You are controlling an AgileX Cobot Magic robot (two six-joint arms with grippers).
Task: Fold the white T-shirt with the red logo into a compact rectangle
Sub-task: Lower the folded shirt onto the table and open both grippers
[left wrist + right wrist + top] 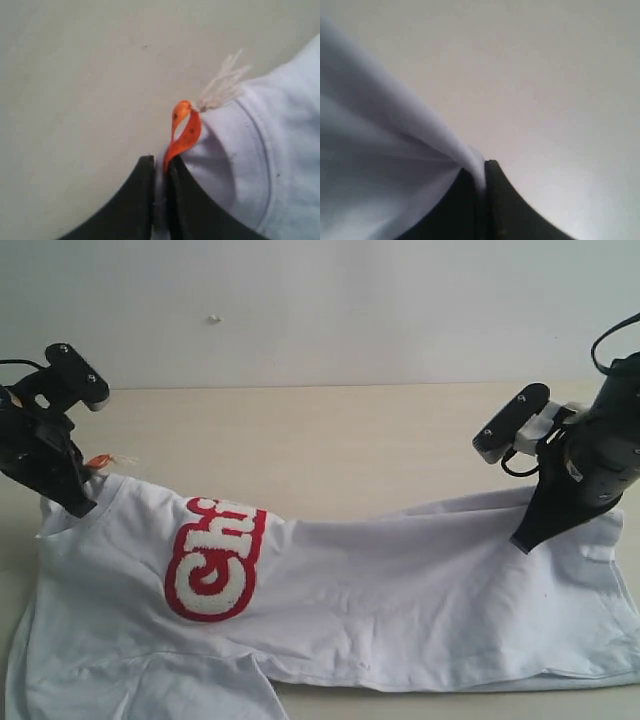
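The white T-shirt lies sideways across the table, collar end at the left, hem end at the right, its far edge lifted at both ends. The red logo curves over a fold at left centre, only partly readable. My left gripper is shut on the collar beside the orange tag loop, with white cloth pinched between its fingers. At the hem end my right gripper is shut on the shirt's edge, cloth draping away from its fingers.
The beige table stretches behind the shirt to a pale wall. A sleeve bunches at the front left near the table's front edge. A frayed white thread tuft sticks out by the tag.
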